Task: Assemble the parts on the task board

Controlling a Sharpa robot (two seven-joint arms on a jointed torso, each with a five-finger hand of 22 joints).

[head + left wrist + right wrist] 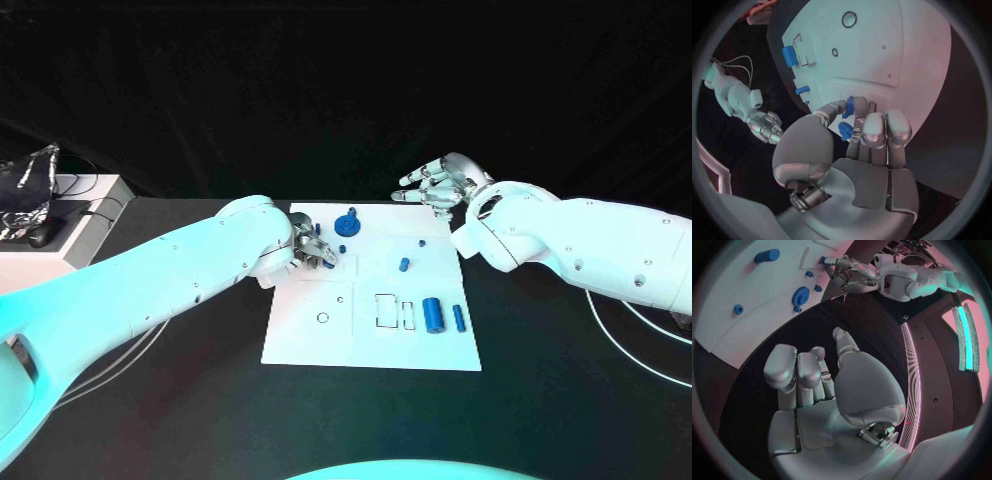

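1. I see the task board [368, 345] mid-table, with bare black table [577, 400] on every side.
2. My left hand [307, 246] pinches a small blue part [846, 131] over the board's left edge.
3. My right hand [440, 183] hovers, fingers spread, holding nothing, beyond the board's far right corner.

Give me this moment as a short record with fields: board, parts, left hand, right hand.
board: white task board flat on the black table
parts on board: blue disc with a peg at the far edge; small peg mid-board; thick cylinder and thin rod side by side at the right
left hand: over the board's left edge, fingers pinching a small blue part
right hand: off the board beyond its far right corner, holding nothing, fingers apart
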